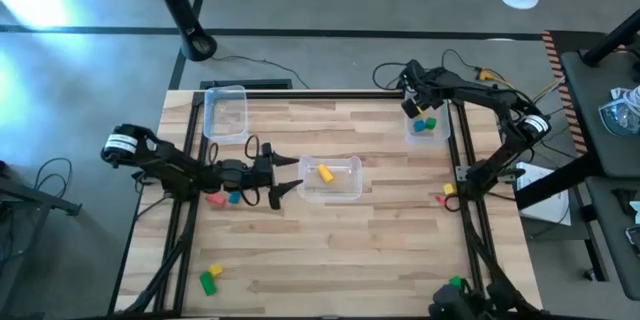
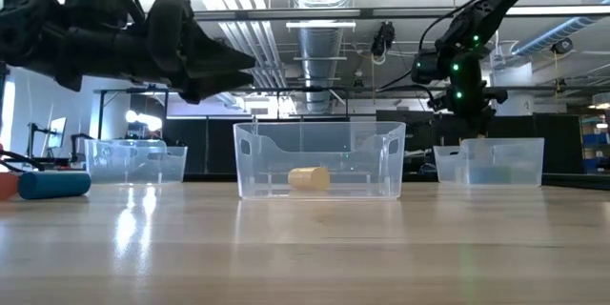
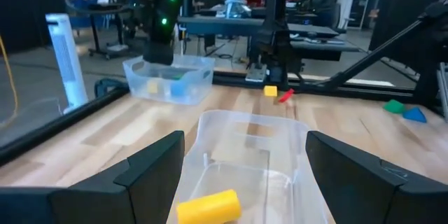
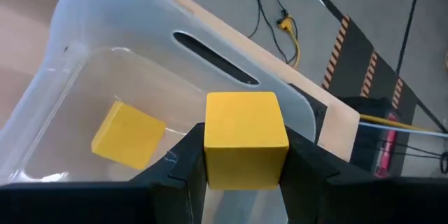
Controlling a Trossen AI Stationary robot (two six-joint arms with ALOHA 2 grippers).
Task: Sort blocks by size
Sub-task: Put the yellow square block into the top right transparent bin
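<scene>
Right tool (image 4: 245, 171) is closed on a yellow cube (image 4: 245, 138), gripped between both fingers, directly above the clear bin (image 1: 428, 127) at the desk's 1 o'clock corner. That bin already contains a second yellow block (image 4: 128, 134), a green block (image 1: 430, 120) and a blue block (image 1: 420, 126).

Left tool (image 1: 287, 175) is open and empty, its fingers spread, stationed just at the 9 o'clock side of the centre bin (image 1: 331, 179) on the desk (image 1: 370, 250). The centre bin contains one elongated yellow block (image 1: 325, 172), lying on its side.

Loose blocks on the desk: a red block (image 1: 215, 199) and a blue block (image 1: 234, 198) beneath the left arm at 9 o'clock; a green block (image 1: 208, 282) with a small yellow block (image 1: 215, 271) touching it at 7 o'clock; a yellow block (image 1: 449, 189) and a red block (image 1: 441, 199) at the 3 o'clock edge.

A third clear bin (image 1: 226, 113) stands at 11 o'clock; no contents are discernible in it.
</scene>
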